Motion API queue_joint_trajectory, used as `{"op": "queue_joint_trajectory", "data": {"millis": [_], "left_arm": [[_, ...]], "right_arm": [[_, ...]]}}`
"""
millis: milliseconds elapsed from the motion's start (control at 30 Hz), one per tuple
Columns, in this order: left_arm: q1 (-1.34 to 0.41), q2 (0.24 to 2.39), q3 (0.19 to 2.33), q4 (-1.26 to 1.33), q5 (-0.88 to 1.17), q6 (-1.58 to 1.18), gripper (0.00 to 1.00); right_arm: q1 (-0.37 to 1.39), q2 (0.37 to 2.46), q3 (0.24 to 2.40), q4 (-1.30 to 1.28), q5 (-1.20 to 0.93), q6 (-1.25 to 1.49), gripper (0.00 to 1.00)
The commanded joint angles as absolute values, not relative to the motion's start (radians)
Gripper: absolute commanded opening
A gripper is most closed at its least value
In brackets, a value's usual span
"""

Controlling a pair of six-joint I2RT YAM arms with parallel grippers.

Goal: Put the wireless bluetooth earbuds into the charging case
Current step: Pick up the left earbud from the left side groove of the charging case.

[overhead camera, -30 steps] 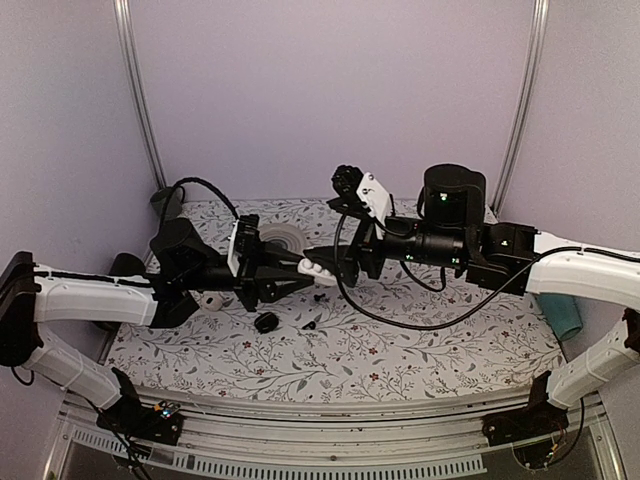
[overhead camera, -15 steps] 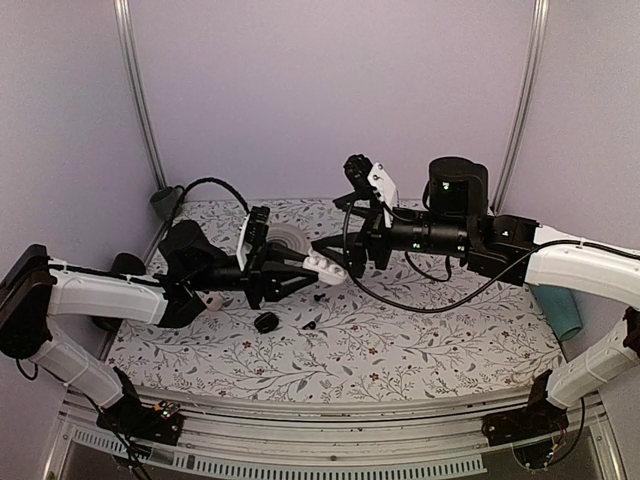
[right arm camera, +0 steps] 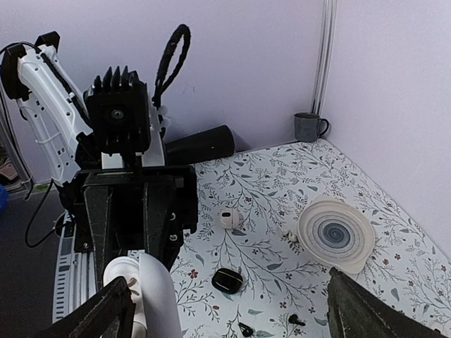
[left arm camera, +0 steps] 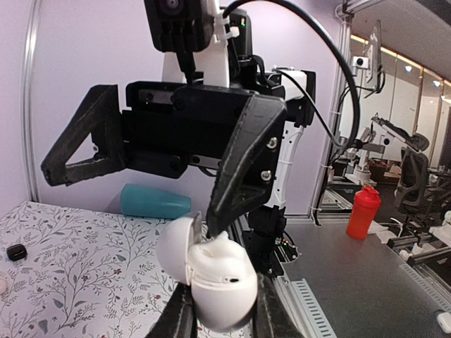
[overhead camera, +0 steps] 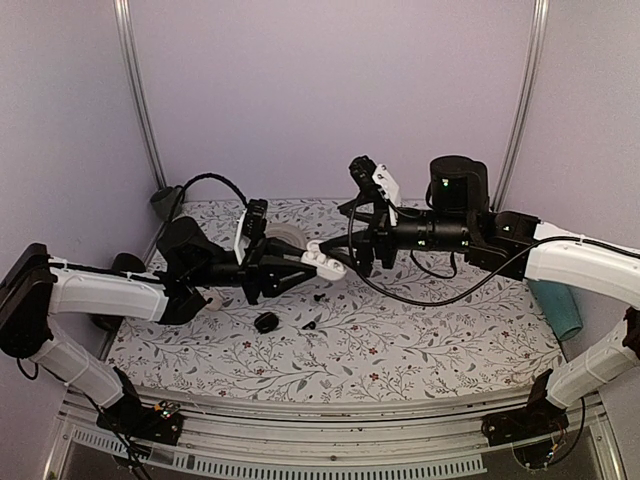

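As the arms closed in, left fingers [left arm camera: 177, 320] pinch the open charging case [left arm camera: 218, 285] aloft. Right fingers [left arm camera: 243, 162] gape empty beside it: nothing to insert.

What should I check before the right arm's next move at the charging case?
1. Charging case clamped in the left gripper jaws: ok.
2. Case lid open: ok.
3. Case held up off the table: ok.
4. Right gripper loaded: not ok; jaws spread wide, nothing seen between them.
5. Case wells filled: cannot tell; white bumps show in the opening.
6. Table free of loose parts: not ok; a small white piece, possibly an earbud, lies on it.
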State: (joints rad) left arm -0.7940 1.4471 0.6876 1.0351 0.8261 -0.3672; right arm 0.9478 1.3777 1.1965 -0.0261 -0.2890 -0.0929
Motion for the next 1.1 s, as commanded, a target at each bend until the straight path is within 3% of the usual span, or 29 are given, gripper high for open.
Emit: {"op": "queue_joint_trajectory", "data": {"millis": [0, 533, 1067], "left_arm": [[-0.782, 1.447, 0.718, 1.053, 0.842, -0.366, 0.0], [-0.779, 1.453, 0.752, 1.02, 0.853, -0.351, 0.0], [-0.77, 1.423, 0.764, 0.993, 0.866, -0.324, 0.0]], "right_arm": [[0.946, 1.377, 1.183, -0.034, -0.331, -0.084, 0.95], [0.969, 1.406, 1.188, -0.09, -0.33, -0.132, 0.94], [1.018, 1.453, 1.201, -0.16, -0.191, -0.18, 0.93]]}}
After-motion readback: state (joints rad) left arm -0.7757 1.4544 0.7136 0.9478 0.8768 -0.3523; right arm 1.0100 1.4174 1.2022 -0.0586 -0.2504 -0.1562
